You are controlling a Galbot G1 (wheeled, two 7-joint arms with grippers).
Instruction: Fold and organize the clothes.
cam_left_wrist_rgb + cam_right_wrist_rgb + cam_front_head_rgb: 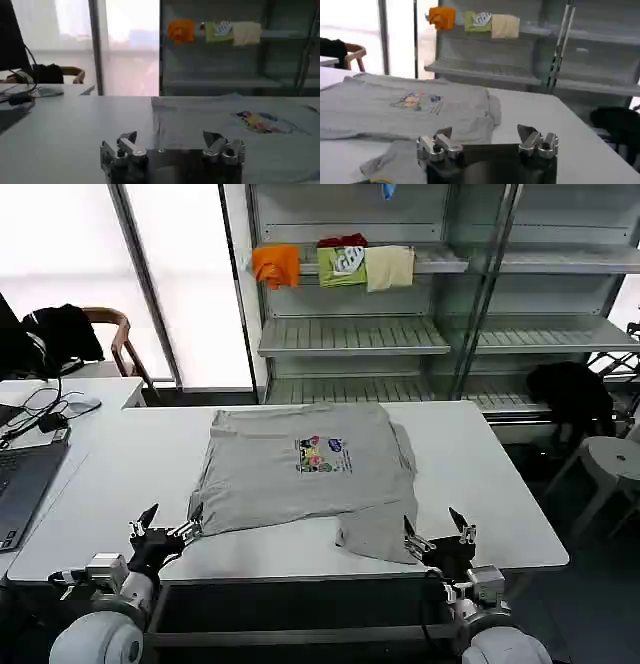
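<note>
The left claw [168,525] stands wide apart at the near left hem of the grey T-shirt [300,474], gripping nothing; the right claw [438,529] is likewise wide, beside the loose sleeve at the near right corner. The T-shirt lies face up and nearly flat mid-bench [500,484], one side slightly bunched, so I judge folding barely begun. Beyond, orange, green and cream garments [333,264] hang on the shelf [350,336].

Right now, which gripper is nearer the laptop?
Left. The left gripper sits at the table's near edge, by the grey T-shirt's corner, laptop on its outer side; the right gripper is across the shirt.
</note>
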